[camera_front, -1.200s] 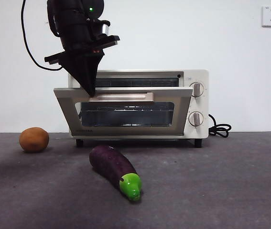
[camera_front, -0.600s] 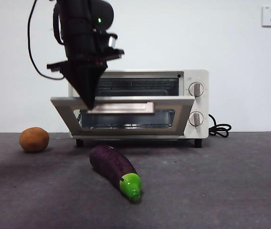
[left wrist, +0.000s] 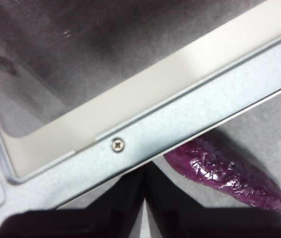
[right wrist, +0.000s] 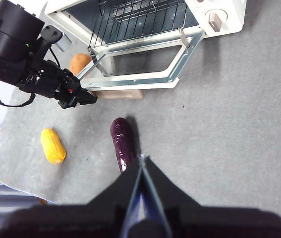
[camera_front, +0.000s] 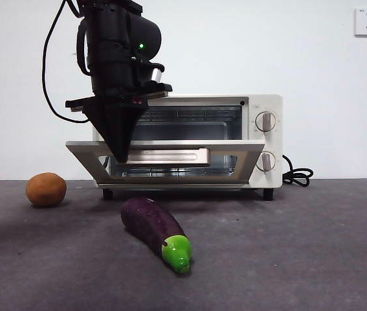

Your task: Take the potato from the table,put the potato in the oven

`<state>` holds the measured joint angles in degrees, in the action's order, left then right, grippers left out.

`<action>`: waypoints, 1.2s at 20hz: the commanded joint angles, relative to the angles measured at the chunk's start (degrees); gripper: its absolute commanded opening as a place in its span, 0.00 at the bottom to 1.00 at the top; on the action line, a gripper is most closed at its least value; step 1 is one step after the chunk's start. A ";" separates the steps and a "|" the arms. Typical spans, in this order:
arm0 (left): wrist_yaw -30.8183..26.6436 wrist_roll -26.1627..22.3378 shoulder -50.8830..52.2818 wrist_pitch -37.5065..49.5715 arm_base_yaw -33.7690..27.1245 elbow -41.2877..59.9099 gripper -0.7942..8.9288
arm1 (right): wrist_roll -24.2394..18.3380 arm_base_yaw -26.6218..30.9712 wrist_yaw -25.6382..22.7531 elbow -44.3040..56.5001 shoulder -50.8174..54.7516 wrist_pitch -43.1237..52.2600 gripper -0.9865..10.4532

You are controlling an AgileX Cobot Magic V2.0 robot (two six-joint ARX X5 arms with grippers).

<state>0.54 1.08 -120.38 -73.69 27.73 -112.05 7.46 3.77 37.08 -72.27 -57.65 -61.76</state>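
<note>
Oven [camera_front: 261, 139] door lowered further, grey table [camera_front: 300, 259]

The left tool [camera_front: 122, 157] and half-lowered door [camera_front: 165, 162] block the oven [camera_front: 189, 139] mouth.

potato [right wrist: 80, 63] half hidden behind oven door [right wrist: 140, 64]; eggplant [left wrist: 227, 174] partly under door, tip cut off
</note>
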 commanded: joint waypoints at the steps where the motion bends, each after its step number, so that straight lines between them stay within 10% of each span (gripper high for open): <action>1: -0.37 -1.05 -1.07 0.35 -0.24 -0.09 0.08 | -1.55 -0.04 -0.04 -0.22 0.07 -0.63 0.09; 14: 5.49 -1.25 8.44 -1.73 0.02 -0.11 0.08 | -5.14 -0.04 0.44 -0.22 0.04 -7.54 0.09; 24: 5.44 -2.16 37.13 -1.70 0.39 -0.11 0.08 | -7.89 -4.20 12.85 -0.22 0.04 -6.62 0.09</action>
<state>5.72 -0.38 -83.90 -75.35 27.94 -112.09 0.38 -0.19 49.54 -72.27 -57.65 -68.77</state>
